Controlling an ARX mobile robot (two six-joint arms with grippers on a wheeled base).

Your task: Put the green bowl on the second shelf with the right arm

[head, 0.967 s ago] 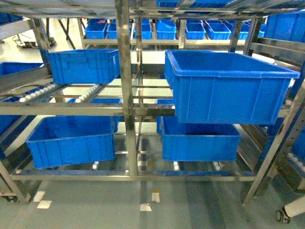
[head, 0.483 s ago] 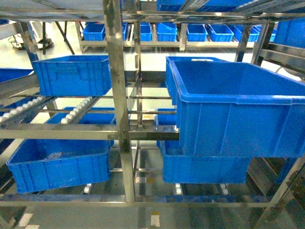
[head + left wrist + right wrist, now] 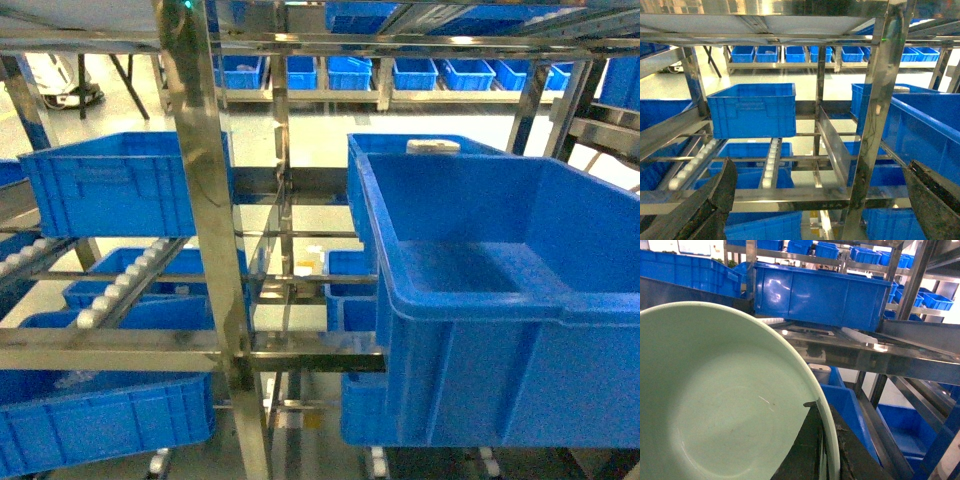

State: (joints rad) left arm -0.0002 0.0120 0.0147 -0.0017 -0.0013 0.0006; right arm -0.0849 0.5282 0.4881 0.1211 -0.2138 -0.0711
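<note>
right gripper (image 3: pixel 822 450) is clamped on the rim of the green bowl (image 3: pixel 715 400), so the bowl rides on that arm, with the second shelf (image 3: pixel 850 347) rail up around 1 o'clock, just beyond the rim.

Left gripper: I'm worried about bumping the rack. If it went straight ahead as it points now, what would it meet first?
Probably the blue crate on the roller rails; the steel upright stands just right of that line. Depth is unclear.
</note>
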